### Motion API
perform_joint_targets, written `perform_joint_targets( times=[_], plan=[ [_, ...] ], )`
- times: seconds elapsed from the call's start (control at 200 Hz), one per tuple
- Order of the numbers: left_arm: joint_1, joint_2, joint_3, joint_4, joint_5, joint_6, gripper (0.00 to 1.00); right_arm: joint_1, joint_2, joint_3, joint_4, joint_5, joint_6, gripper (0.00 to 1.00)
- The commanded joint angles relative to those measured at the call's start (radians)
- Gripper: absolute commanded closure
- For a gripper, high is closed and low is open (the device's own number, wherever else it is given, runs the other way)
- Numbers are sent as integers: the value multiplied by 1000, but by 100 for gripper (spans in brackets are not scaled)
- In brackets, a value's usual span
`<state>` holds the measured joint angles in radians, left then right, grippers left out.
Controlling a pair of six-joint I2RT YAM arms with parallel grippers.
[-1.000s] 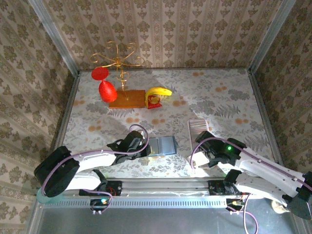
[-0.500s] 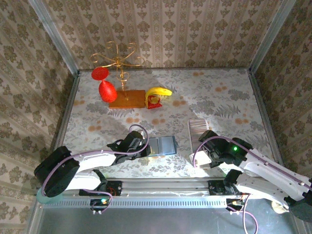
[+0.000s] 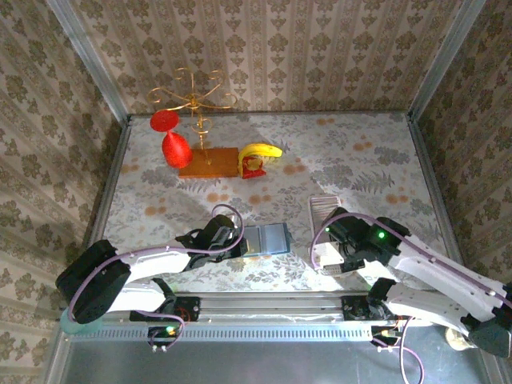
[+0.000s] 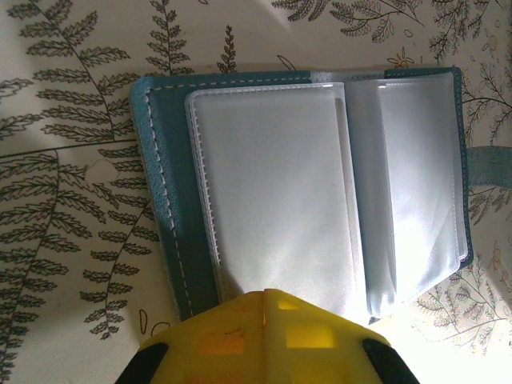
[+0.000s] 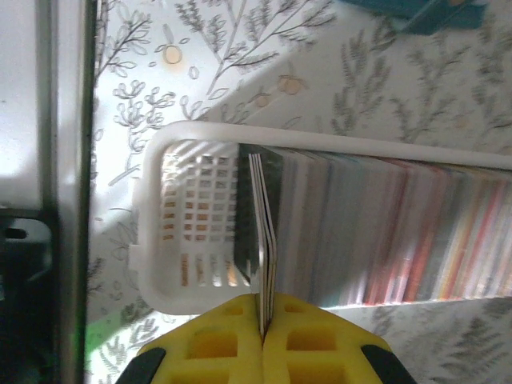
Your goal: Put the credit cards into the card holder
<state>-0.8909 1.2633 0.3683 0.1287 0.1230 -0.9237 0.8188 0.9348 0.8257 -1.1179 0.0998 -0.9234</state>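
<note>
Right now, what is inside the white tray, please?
Upright credit cards in a row, right gripper shut on the end few; bare slotted floor beside. Floor under them is hidden.

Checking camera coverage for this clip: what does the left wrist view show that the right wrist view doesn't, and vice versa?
Left wrist: the card holder lying open, clear sleeves up, with the left pincer at its near edge. Right wrist: the right pincer shut on a few credit cards standing in the white tray. Both: the teal card holder, just a corner in the right wrist view, and the leaf-patterned tablecloth.
</note>
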Motion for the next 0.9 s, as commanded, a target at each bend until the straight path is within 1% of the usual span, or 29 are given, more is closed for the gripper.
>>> perform_joint_targets(
  times=[0.0, 0.215, 0.48, 0.52, 0.615, 0.76, 0.785, 0.825, 0.895],
  plan=[
    [-9, 8, -8, -3, -14, -12, 98, 4, 39, -9, -25, -29, 74, 100],
    [-9, 7, -8, -5, -14, -12, 98, 5, 62, -61, 67, 30, 93, 100],
    [-8, 10, -6, 0, -17, -12, 99, 5, 111, -89, 138, 86, 104, 100],
    [-8, 10, -8, 0, -16, -10, 99, 4, 116, -93, 152, 98, 104, 97],
    [-8, 11, -10, 4, -16, -11, 99, 5, 126, -100, 176, 111, 108, 96],
    [-9, 13, -14, 12, -17, -12, 99, 6, 137, -107, 211, 128, 112, 91],
    [-8, 13, -15, 14, -16, -12, 99, 6, 139, -109, 215, 133, 112, 90],
    [-8, 14, -15, 15, -16, -12, 99, 5, 139, -112, 222, 143, 111, 84],
    [-9, 16, -17, 21, -16, -12, 100, 7, 134, -118, 229, 153, 108, 83]
  ],
)
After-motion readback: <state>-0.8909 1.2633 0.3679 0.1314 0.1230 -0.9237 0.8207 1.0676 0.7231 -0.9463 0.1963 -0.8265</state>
